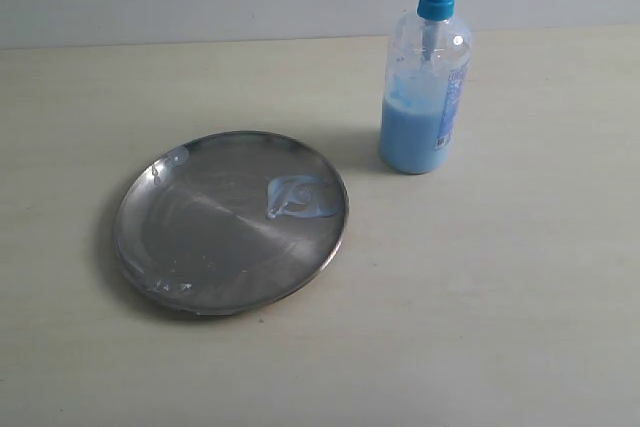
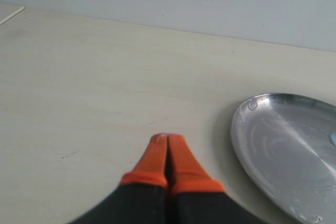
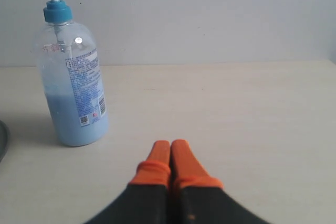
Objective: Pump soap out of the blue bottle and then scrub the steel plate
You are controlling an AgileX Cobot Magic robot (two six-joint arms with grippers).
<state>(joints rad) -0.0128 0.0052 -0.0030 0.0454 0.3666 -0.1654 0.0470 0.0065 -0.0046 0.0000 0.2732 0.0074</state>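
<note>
Two things, exterior view: steel plate [image 1: 200, 237] flat mid-counter, soap [image 1: 298, 197] smeared on it; blue bottle [image 1: 425, 97] upright nearer the far edge, apart.
Left wrist view: left gripper [image 2: 167, 138] fingers squeezed together, empty, near steel plate.
Right wrist view: right gripper [image 3: 170, 142] same deal, empty.

The only print in view stands on the blue bottle [image 3: 71, 124] — a white label [image 3: 84, 85] covered in rows of small blue characters, with a tiny red mark near its lower edge. None of it can be read: too small and blurred in the right wrist view — and in the exterior view too.
</note>
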